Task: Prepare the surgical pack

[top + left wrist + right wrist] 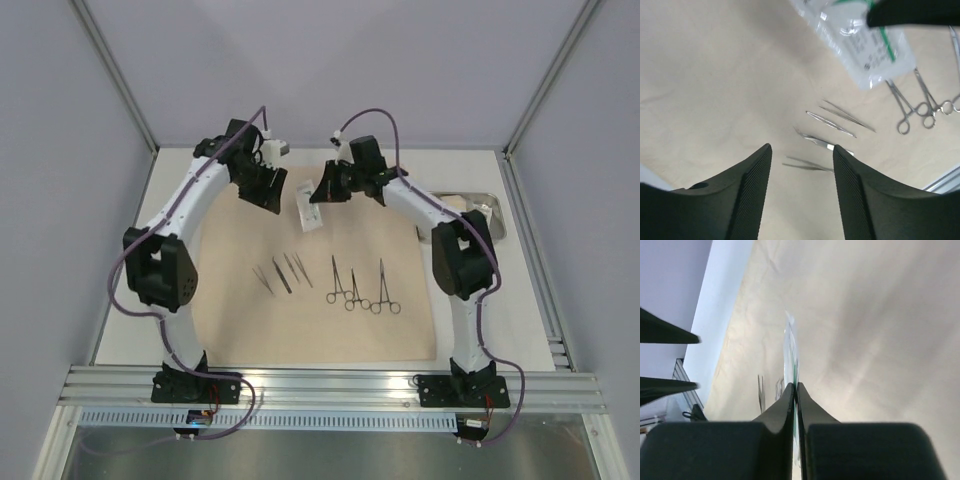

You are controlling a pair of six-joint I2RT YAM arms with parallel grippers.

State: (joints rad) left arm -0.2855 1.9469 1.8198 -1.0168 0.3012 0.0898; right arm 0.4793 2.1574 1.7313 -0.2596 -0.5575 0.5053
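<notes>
With the right claw (pixel 794 388) clamped on the edge of the white packet (pixel 856 50), over the far part of the tan cloth sheet (pixel 240 325) on the bench (pixel 522 300). With the left claw (pixel 802 150) apart, gripping nothing, close beside. On the sheet nearer the arms, tweezers (pixel 283 272) left of three clamps (pixel 360 288).

Left arm (pixel 185 205) and right arm (pixel 425 205) reach forward, bending inward; left gripper (pixel 802 150) stands open; right gripper (pixel 795 387) pinched closed

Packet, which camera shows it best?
Left wrist: the packet faces the lens, its print and green stripe visible. The right wrist sees it edge-on, clamped in the right gripper; the top view shows it small.
</notes>
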